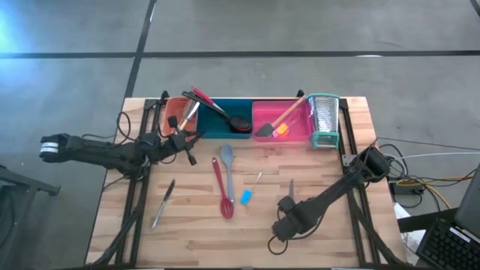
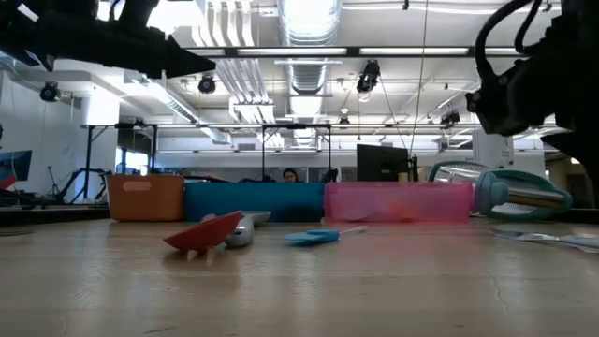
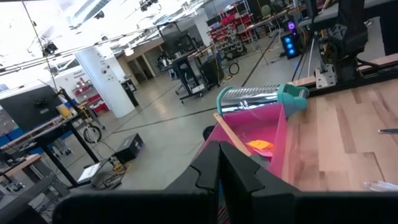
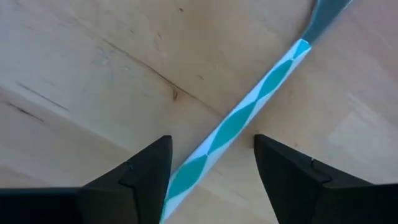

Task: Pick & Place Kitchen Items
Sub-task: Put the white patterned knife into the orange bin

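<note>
Overhead, we are hovering our right gripper (image 1: 287,212) over the wooden table (image 1: 187,232); our left gripper (image 1: 184,147) is waiting shut beside the orange tray (image 1: 169,110). Wrist-on, part-open fingers (image 4: 146,171) are straddling a teal-and-white knife (image 4: 242,118) lying flat, unheld.

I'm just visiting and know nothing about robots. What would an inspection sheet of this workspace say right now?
Surface: wooden table, bare at the front.
Job's things: red slotted spoon, grey spoon, knife loose; teal-striped utensil between the right gripper's fingers.
Clutter: orange tray, teal tray, pink tray, grater.
Grippers: left gripper shut near the trays; right gripper open, low.
Cables: bundle beside the table.
Surroundings: workshop; a person behind the trays.
</note>
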Available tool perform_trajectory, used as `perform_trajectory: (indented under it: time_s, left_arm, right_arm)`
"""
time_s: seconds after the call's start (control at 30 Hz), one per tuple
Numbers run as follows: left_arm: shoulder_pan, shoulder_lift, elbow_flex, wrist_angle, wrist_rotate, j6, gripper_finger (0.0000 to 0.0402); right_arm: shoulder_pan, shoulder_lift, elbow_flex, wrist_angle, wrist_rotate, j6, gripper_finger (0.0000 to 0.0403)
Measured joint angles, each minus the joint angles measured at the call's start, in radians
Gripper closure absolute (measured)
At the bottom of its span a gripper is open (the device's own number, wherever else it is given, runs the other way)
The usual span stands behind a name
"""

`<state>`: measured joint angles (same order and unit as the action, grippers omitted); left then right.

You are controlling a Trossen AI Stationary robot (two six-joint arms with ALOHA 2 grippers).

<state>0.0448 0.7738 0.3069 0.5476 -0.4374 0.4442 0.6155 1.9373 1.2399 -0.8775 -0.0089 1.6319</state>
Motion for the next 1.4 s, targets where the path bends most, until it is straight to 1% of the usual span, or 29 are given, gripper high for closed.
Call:
perform_trajectory:
  time_s: [0.13,0.23,0.33,0.5,0.57,0.67,0.8,0.87,1.0,1.13,1.2,1.3,1.4]
  left_arm:
    - [0.0,0.0,0.0,-0.01,0.0,-0.004,0.039]
    - [0.0,0.0,0.0,-0.013,0.0,-0.007,0.039]
    - [0.0,0.0,0.0,-0.015,0.0,-0.008,0.039]
    - [0.0,0.0,0.0,-0.018,0.0,-0.008,0.039]
    - [0.0,0.0,0.0,-0.018,0.0,-0.008,0.039]
    - [0.0,0.0,0.0,-0.018,-0.001,-0.007,0.039]
    - [0.0,0.0,0.0,-0.018,-0.001,-0.01,0.039]
    - [0.0,0.0,0.0,-0.023,-0.001,-0.028,0.039]
    - [0.0,0.0,-0.001,-0.049,-0.001,-0.043,0.039]
    - [0.0,0.0,-0.001,-0.069,0.004,-0.081,0.039]
    - [-0.001,0.0,-0.001,-0.077,0.018,-0.116,0.039]
    - [0.0,0.0,-0.001,-0.071,0.097,-0.185,0.039]
    - [0.0,0.0,-0.001,-0.054,0.239,-0.249,0.039]
  right_arm:
    - [0.0,-0.009,-0.056,0.082,-0.002,0.028,0.0193]
    - [0.0,-0.011,-0.086,0.107,-0.002,0.049,0.0223]
    - [0.002,-0.011,-0.102,0.104,-0.002,0.063,0.0269]
    - [0.006,-0.011,-0.113,0.102,0.004,0.037,0.037]
    - [0.007,-0.011,-0.11,0.097,0.005,0.029,0.0379]
    - [0.009,-0.016,-0.091,0.068,0.008,0.028,0.0383]
    - [0.009,-0.043,-0.049,-0.004,0.02,-0.013,0.0384]
    - [0.011,-0.071,-0.025,-0.065,0.065,-0.016,0.0384]
    - [0.02,-0.149,0.02,-0.113,0.19,-0.032,0.0384]
    - [0.033,-0.218,0.028,-0.112,0.37,-0.07,0.0384]
    - [0.036,-0.266,0.023,-0.109,0.467,-0.118,0.0384]
    - [0.037,-0.307,0.006,-0.101,0.621,-0.216,0.0384]
    - [0.03,-0.363,-0.004,-0.063,0.757,-0.345,0.0384]
